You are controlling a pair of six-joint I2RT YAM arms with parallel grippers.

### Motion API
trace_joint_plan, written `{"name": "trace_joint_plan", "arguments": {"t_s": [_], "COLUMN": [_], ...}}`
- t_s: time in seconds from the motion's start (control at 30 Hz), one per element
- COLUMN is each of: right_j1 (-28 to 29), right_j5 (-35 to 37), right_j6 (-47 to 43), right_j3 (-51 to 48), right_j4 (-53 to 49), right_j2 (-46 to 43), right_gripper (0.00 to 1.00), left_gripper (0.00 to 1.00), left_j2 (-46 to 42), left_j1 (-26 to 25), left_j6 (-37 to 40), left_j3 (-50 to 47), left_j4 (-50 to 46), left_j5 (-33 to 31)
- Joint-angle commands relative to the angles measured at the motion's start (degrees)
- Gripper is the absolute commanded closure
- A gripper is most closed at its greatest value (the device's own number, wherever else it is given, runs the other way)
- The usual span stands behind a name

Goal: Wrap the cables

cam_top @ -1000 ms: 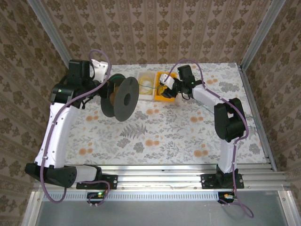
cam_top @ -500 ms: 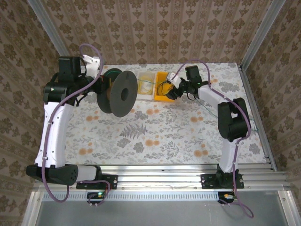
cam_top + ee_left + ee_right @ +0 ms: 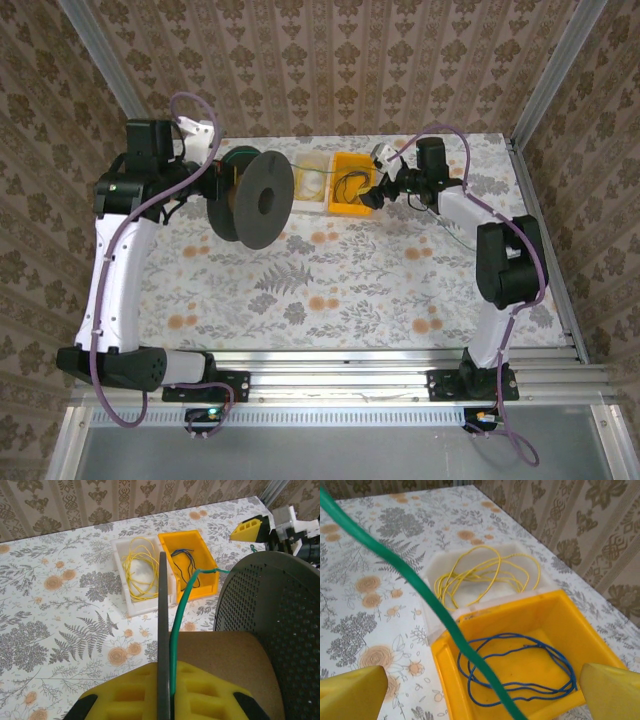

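Yellow cable (image 3: pixel 485 575) lies as a thin loose coil in a white plastic bin (image 3: pixel 145 609). Dark blue cable (image 3: pixel 515 670) coils in the glossy yellow bin (image 3: pixel 555 630) beside it. A smooth green cable (image 3: pixel 420 590) slants between the wide-apart foam pads of my right gripper (image 3: pixel 485 690). My left gripper (image 3: pixel 165 680) clamps the flange of the perforated black spool (image 3: pixel 270 610).

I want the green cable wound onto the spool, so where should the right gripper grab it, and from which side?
Probably the straight stretch of the green cable above a corner of the yellow bin. It hangs in the air, clear of the blue cable, and passes between the open fingers of the right gripper, so close across it from the bin's right side.
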Motion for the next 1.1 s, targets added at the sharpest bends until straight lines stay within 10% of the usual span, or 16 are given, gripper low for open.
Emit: {"name": "trace_joint_plan", "arguments": {"t_s": [0.0,0.37,0.7,0.8,1.07], "right_j1": [-0.6,-1.1,-2.9,-2.9,-2.9], "right_j5": [1.2,8.0,7.6,7.3,7.3], "right_j6": [2.0,-0.4,-2.3,-2.3,0.3], "right_j3": [0.9,6.2,7.4,7.4,6.0], "right_j4": [-0.3,-11.5,-15.8,-16.6,-16.1], "right_j2": [-2.4,-0.7,1.0,1.1,0.2], "right_gripper": [0.0,0.04,0.61,1.0,1.0], "left_gripper": [1.0,1.0,1.0,1.0,1.0], "left_j2": [-0.4,-0.5,-0.7,-0.7,0.2], "left_j1": [0.6,0.6,1.8,3.2,7.5], "left_j6": [-0.5,-0.6,-1.4,-2.4,-10.2], "left_j3": [0.6,2.5,4.8,5.0,5.2], "left_j4": [3.1,2.8,2.6,3.5,12.2], "left_j5": [2.1,2.3,4.7,6.6,18.9]}}
